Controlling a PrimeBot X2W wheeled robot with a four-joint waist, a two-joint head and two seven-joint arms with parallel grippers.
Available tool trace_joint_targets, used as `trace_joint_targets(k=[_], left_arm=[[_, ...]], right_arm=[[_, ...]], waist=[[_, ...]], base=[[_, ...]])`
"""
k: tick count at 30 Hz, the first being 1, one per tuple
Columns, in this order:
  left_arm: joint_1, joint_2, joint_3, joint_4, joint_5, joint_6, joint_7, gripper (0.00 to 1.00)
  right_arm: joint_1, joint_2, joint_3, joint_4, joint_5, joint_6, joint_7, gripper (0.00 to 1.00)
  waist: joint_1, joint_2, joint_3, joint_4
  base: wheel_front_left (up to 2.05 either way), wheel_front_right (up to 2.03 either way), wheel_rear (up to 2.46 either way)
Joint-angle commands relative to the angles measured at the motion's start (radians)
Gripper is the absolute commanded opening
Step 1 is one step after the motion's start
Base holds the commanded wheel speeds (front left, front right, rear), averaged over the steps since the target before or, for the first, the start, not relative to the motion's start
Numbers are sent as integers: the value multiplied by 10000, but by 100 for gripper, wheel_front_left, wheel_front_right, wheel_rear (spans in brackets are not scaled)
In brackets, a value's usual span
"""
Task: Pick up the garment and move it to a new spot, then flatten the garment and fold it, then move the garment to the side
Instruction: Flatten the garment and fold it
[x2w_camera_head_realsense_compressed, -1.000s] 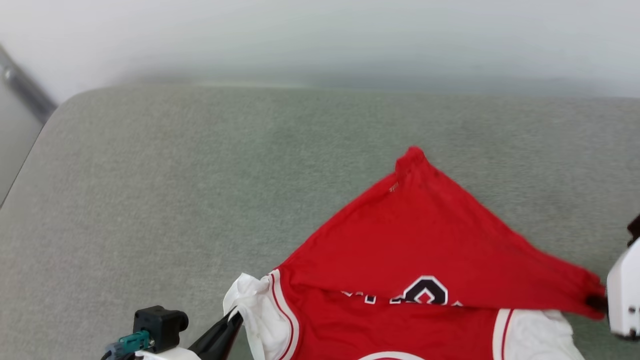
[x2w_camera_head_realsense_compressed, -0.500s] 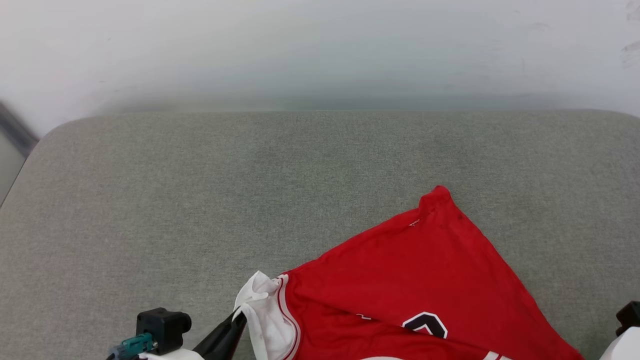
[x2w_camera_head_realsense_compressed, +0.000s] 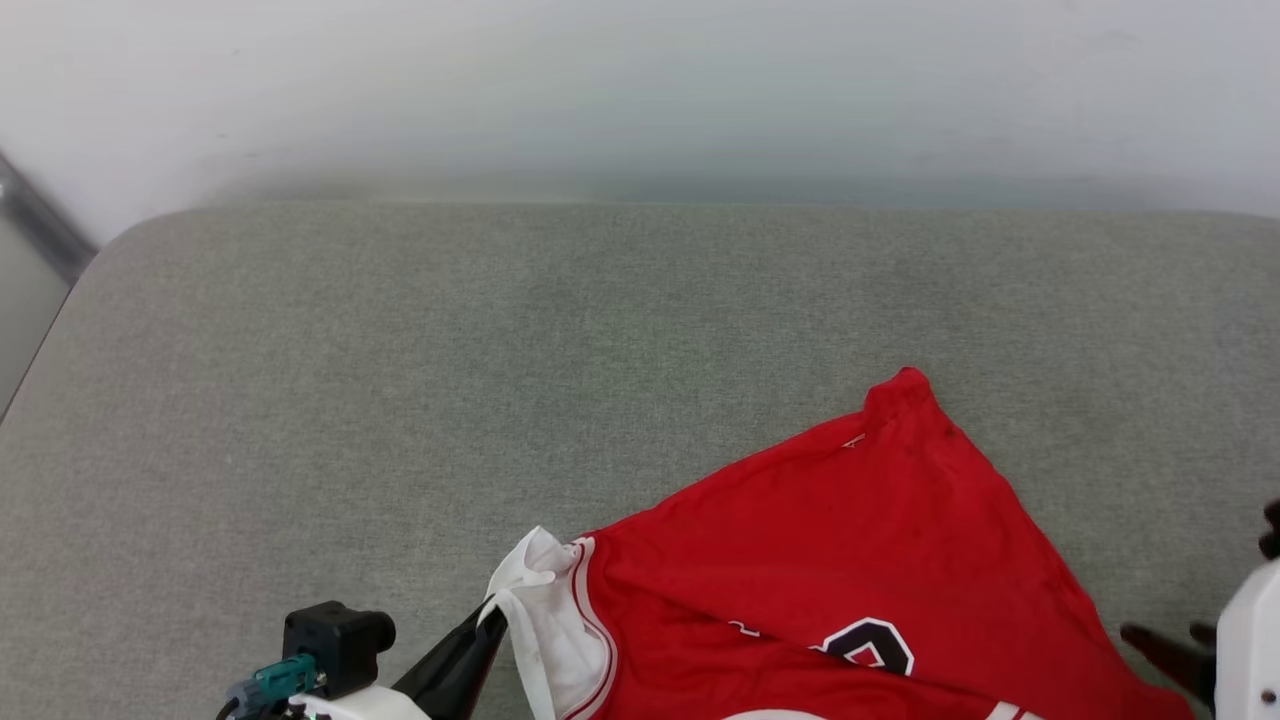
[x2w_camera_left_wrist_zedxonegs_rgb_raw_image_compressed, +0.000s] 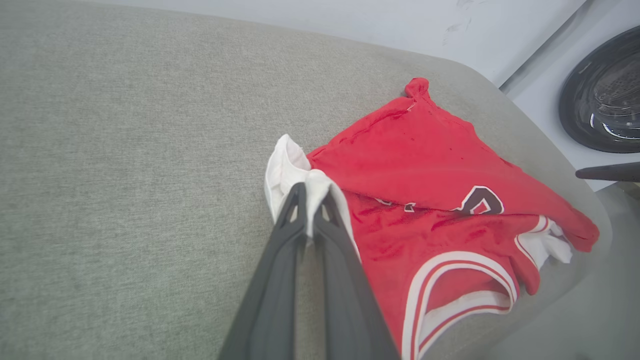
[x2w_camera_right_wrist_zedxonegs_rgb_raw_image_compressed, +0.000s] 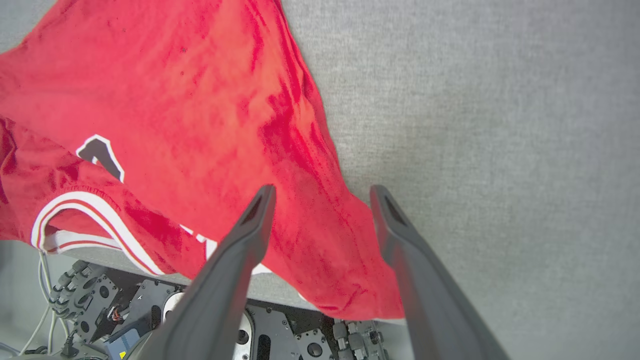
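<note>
The garment (x2w_camera_head_realsense_compressed: 850, 540) lies on the grey pad (x2w_camera_head_realsense_compressed: 350, 400). Its long axis runs from the left gripper (x2w_camera_left_wrist_zedxonegs_rgb_raw_image_compressed: 311, 192) to the right gripper (x2w_camera_right_wrist_zedxonegs_rgb_raw_image_compressed: 320, 192), and 1 folded red corner points away from both. The left jaws are clamped on the white sleeve (x2w_camera_left_wrist_zedxonegs_rgb_raw_image_compressed: 285, 170). The right jaws stand apart above the red hem. A dark round door (x2w_camera_left_wrist_zedxonegs_rgb_raw_image_compressed: 605, 100) sits beyond the pad.

Red jersey (x2w_camera_head_realsense_compressed: 850, 540) laid crumpled on grey surface (x2w_camera_head_realsense_compressed: 400, 400), at near right part. Lower panel folded back over chest, one corner peaked toward far side. Black, white-outlined number half hidden under fold. White sleeve (x2w_camera_left_wrist_zedxonegs_rgb_raw_image_compressed: 285, 165), striped edging, bunched and pinched in closed left gripper (x2w_camera_left_wrist_zedxonegs_rgb_raw_image_compressed: 311, 195). Near edge draped past surface rim.
</note>
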Motion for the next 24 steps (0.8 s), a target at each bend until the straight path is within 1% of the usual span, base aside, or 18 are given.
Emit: trace_joint_targets(k=[1,5,9,13,16,20,24], left_arm=[[-170,17,-18,-67,87,-4,-19,0],[-352,66,-47,-292,198,27,29,0],[-599,77,-142,-588,387,-35,126,0],[-1021,-8,-240,-811,548,-138,219,0],[-1271,-144,-308,-878,620,-198,190,0],[-1521,-368,-473,-899,670,-334,157,0],[-1789,-604,-613,-847,692,-462,117,0]], right_arm=[[-357,-38,87,-261,82,-2,144,100],[-1391,-27,294,-768,102,-2,574,100],[-2695,169,498,-605,-176,-2,850,100],[-3951,326,643,36,-696,0,916,100],[-4754,294,906,704,-1135,-2,1059,100],[-5527,162,1118,1569,-1632,-2,1130,100],[-5978,-5,1138,2262,-1992,-2,1103,100]], waist=[[0,0,156,153],[0,0,581,438],[0,0,1198,863],[0,0,1817,1391],[0,0,2226,1800],[0,0,2645,2231],[0,0,2973,2643]], base=[[0,0,0],[0,0,0],[0,0,0],[0,0,0],[0,0,0],[0,0,0],[0,0,0]])
